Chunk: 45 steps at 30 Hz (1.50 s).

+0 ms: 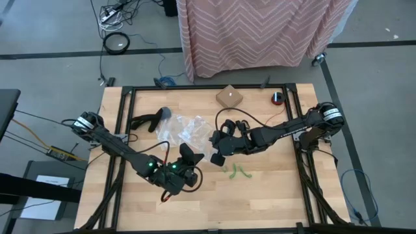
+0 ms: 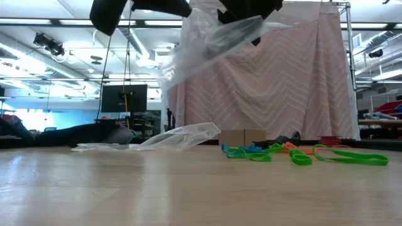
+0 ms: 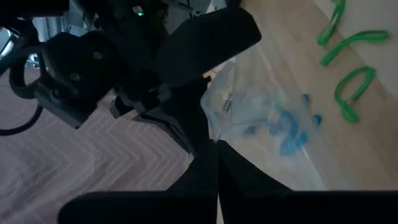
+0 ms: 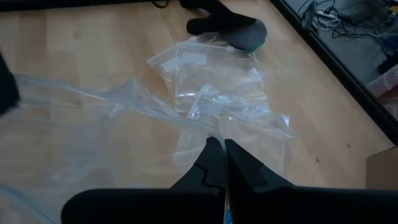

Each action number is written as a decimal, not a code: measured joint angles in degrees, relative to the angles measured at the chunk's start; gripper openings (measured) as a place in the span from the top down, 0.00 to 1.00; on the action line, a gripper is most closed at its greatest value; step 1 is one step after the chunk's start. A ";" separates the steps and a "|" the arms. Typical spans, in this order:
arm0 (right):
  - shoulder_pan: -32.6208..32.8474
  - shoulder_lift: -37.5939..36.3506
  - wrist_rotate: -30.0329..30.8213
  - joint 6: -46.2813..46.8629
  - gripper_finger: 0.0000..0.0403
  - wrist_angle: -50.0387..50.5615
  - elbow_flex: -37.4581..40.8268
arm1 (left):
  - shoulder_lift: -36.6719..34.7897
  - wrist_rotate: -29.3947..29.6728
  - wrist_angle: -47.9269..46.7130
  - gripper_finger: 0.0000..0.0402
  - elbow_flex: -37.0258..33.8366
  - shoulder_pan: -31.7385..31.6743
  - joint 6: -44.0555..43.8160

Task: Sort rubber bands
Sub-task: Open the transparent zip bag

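Observation:
A clear plastic zip bag [image 2: 213, 37] hangs high above the table between my two grippers. My left gripper [image 1: 194, 159] and my right gripper [image 1: 216, 156] are both shut on it over the table's middle. Green rubber bands [image 1: 235, 171] lie on the wood just right of the grippers. In the low view, blue bands [image 2: 246, 152], orange bands [image 2: 290, 148] and green bands [image 2: 342, 156] lie flat on the table. Blue bands [image 3: 289, 127] show blurred through the bag in the left wrist view. My left gripper pinches an edge of the clear bag [image 3: 214, 127] between its two fingers, coming nearly level from the table's left. The bag is lifted clear of the table and spreads away from the fingertips. My right gripper pinches the bag's film [image 4: 211, 132] between its two fingers, slanting down from the table's right. From there the film runs off as a loosely wrinkled sheet [image 4: 74, 118] toward the other arm, clear of the table.
A pile of clear zip bags [image 1: 184, 129] lies on the table beyond the grippers, with a black tool with a grey tip [image 1: 153, 119] to its left. A small cardboard box [image 1: 229, 97] and a red item [image 1: 277, 98] sit near the far edge.

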<state>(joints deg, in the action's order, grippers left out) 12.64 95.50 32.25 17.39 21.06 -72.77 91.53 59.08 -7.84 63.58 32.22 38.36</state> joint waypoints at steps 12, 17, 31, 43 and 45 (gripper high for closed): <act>0.02 0.00 -0.79 0.48 1.00 2.72 0.00 | 0.00 2.06 -1.79 0.99 0.58 0.03 -0.26; 0.47 0.00 -1.14 -4.38 1.00 -0.49 0.00 | -0.02 -1.57 -7.59 0.99 0.65 -1.01 -5.80; -0.34 -0.06 -0.44 -4.48 1.00 -0.06 0.02 | -0.07 -2.81 -11.61 0.99 0.65 -1.34 -10.39; -1.13 -0.04 2.24 0.55 1.00 5.60 -0.05 | -0.07 -3.32 -11.20 1.00 0.65 -0.08 -10.35; -1.16 -0.04 2.32 0.59 1.00 5.61 -0.05 | -0.07 -3.33 -11.20 1.00 0.65 -0.05 -10.35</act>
<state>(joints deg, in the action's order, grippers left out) 11.49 95.46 34.58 17.98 26.67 -72.82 91.46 55.75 -19.05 64.23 32.16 28.01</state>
